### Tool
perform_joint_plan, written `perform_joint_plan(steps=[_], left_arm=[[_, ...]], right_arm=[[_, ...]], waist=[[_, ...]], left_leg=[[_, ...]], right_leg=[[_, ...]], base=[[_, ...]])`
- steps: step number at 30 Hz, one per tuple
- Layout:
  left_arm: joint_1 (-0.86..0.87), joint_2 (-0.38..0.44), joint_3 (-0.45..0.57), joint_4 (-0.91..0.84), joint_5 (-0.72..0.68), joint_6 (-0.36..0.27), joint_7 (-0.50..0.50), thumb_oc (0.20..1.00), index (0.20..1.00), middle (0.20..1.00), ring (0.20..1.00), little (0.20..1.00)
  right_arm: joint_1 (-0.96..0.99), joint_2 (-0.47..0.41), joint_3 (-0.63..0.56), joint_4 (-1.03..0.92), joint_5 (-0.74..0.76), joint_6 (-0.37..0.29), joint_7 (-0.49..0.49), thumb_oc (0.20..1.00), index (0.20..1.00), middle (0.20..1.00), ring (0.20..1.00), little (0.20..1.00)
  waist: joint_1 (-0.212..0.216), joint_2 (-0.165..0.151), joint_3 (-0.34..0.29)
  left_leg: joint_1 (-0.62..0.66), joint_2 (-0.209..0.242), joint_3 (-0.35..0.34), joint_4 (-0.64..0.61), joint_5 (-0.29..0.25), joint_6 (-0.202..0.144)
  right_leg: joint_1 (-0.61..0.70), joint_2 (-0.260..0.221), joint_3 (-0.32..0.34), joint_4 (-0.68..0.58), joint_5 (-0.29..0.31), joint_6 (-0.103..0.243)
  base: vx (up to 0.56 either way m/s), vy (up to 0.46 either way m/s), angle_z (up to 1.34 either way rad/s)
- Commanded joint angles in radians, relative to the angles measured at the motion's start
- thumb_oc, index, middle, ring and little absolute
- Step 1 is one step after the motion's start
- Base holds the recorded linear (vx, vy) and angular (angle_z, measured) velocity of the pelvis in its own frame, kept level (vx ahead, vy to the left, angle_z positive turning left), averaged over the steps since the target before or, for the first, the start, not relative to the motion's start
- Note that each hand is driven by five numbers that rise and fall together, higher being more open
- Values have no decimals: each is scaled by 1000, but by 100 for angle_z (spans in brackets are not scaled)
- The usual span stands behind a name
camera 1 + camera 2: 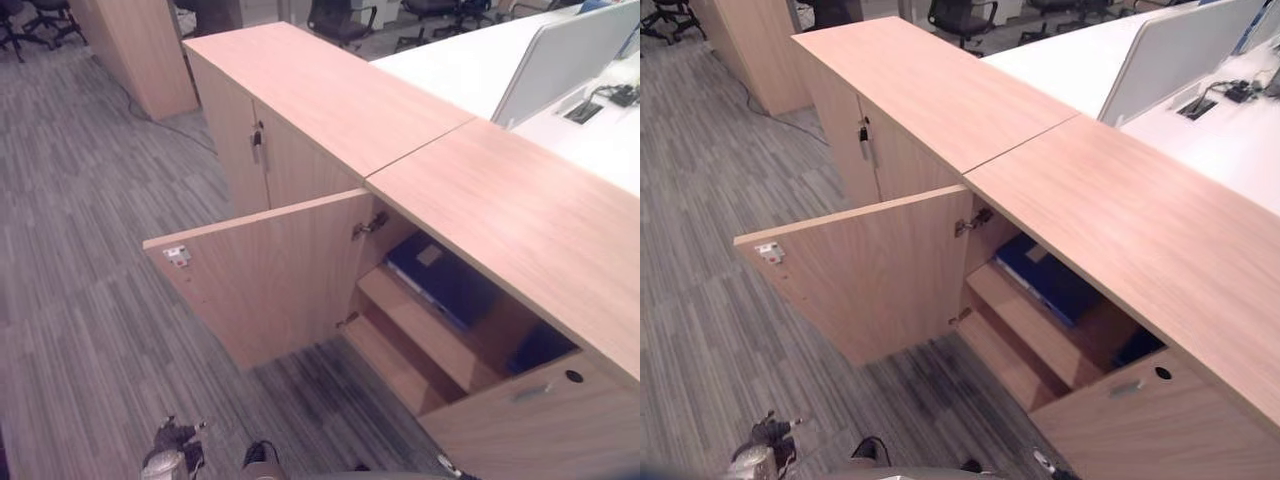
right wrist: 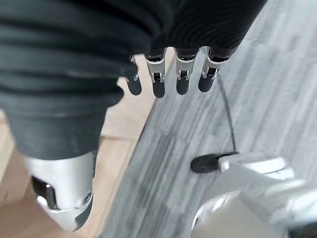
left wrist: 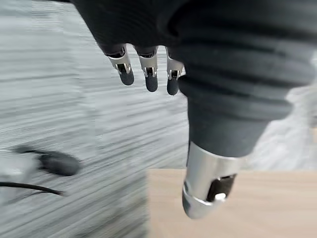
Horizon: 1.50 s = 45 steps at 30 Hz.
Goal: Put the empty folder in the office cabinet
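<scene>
Two blue folders (image 1: 440, 280) on open cabinet (image 1: 520, 215) shelf | left robot hand (image 3: 148, 69) relaxed | right robot hand (image 2: 168, 74) relaxed

Dim, even indoor light; wrist views motion-blurred, cabinet (image 1: 480, 300) interior shadowed

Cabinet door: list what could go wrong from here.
1. The door stands wide open over the carpet; the robot might bump it when moving.
2. One folder lies on the upper shelf near the front edge; a hasty door closing could catch it.
3. Both the left hand and the right hand hang empty, away from the door, so closing needs a fresh reach.
</scene>
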<state>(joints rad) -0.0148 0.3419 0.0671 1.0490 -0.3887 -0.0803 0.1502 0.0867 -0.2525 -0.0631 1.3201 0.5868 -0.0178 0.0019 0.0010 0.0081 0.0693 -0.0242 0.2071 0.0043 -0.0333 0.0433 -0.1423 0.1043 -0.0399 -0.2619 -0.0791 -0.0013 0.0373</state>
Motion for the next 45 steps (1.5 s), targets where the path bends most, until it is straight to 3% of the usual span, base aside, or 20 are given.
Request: perform_joint_plan(steps=[1,2,3,6,10,16,29,45], left_arm=[[103,402,228,-252,-42,-49,-76,1000,1000,1000,1000,1000],[110,400,234,-259,-40,-46,-76,1000,1000,1000,1000,1000],[94,544,272,-297,15,2,-103,1000,1000,1000,1000,1000],[77,511,274,-332,46,-11,-89,1000,1000,1000,1000,1000],[77,459,295,-530,113,26,-85,1000,1000,1000,1000,1000],[27,481,276,-513,129,34,-81,1000,1000,1000,1000,1000],[-185,548,65,-523,73,24,-145,1000,1000,1000,1000,1000],[-458,517,-173,-357,-29,10,-191,1000,1000,1000,1000,1000]], right_arm=[[-22,-23,-98,62,84,-21,43,1000,1000,1000,1000,1000],[-22,-24,-96,62,84,-21,43,1000,1000,1000,1000,1000],[-30,-28,-91,60,67,4,71,1000,1000,1000,1000,1000],[-28,-14,-93,55,60,29,84,1000,1000,1000,1000,1000],[-40,-26,-117,37,49,58,101,1000,1000,1000,1000,1000],[-47,-33,-123,13,51,67,104,1000,1000,1000,1000,1000],[-38,-46,-108,9,25,71,121,1000,1000,1000,1000,1000],[-68,-56,-71,19,35,61,128,1000,1000,1000,1000,1000]], waist=[[50,8,-45],[47,7,-48],[47,24,-56],[38,20,-61],[30,16,-64],[20,16,-64],[-11,8,-66],[-35,0,-70]], left_leg=[[29,-15,-26,-54,-3,10],[25,-17,-27,-54,0,11],[46,-30,-14,-54,-20,17],[53,-51,-5,-54,-34,27],[71,-96,7,-54,-69,56],[85,-133,21,-54,-89,78],[99,-182,39,-54,-109,110],[115,-185,52,-54,-117,113]], right_leg=[[-17,-46,14,-8,-42,73],[-21,-48,13,-8,-39,73],[-15,-67,21,-8,-31,86],[-25,-88,35,-8,-16,100],[-30,-127,56,-8,3,123],[-32,-165,67,-8,21,146],[-38,-210,81,-8,52,178],[-31,-214,77,-8,56,190]], base=[[29,137,-9],[77,272,-8],[24,147,15],[16,192,5],[5,149,-21],[6,119,-13],[2,45,-5],[4,2,-2]])
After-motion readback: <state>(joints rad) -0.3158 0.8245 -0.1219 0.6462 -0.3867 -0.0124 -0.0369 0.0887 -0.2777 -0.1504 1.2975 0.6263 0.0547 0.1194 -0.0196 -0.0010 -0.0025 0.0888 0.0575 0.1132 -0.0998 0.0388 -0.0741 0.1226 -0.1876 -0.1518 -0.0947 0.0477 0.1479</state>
